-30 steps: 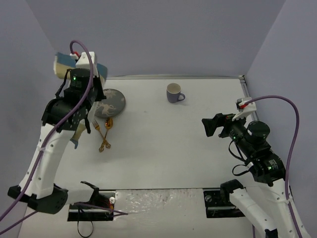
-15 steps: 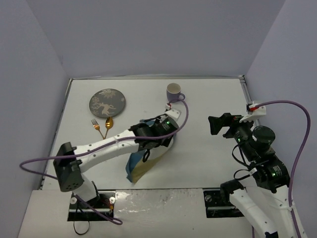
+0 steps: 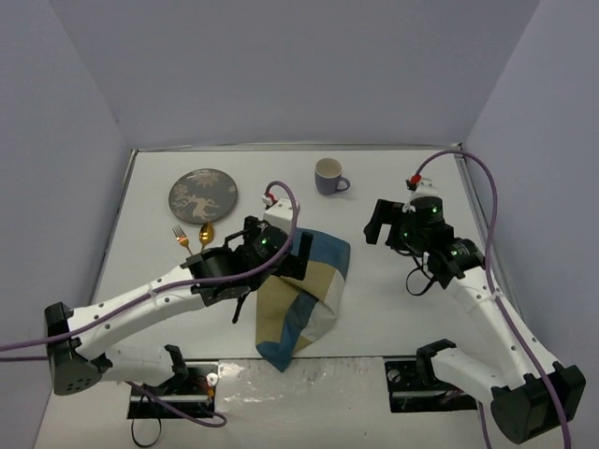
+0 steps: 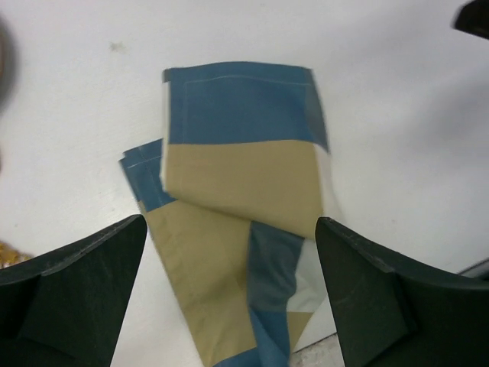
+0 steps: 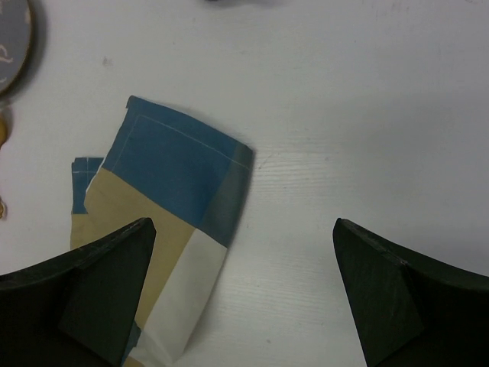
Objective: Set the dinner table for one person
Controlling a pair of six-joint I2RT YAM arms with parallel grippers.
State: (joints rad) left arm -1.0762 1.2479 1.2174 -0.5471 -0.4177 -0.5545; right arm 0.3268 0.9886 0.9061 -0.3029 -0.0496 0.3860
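The blue-and-beige checked placemat (image 3: 307, 292) lies folded over itself and rumpled on the white dinner table (image 3: 393, 281), near the front middle. My left gripper (image 3: 298, 256) hovers over its left part, open. In the left wrist view the placemat (image 4: 243, 172) lies below the spread fingers (image 4: 76, 283), and nothing is held by the left gripper (image 4: 229, 294). My right gripper (image 3: 381, 224) is open to the placemat's right. In the right wrist view the placemat (image 5: 172, 191) lies under the left finger, and bare table shows between the jaws of the right gripper (image 5: 244, 298).
A dark patterned plate (image 3: 203, 195) sits at the back left. A gold fork (image 3: 182, 240) and spoon (image 3: 205, 233) lie just in front of it. A grey-purple mug (image 3: 329, 176) stands at the back centre. Grey walls enclose the table on three sides.
The left gripper carried the placemat from the back left to the front middle, opened and let it go. The right arm swung in towards the centre.
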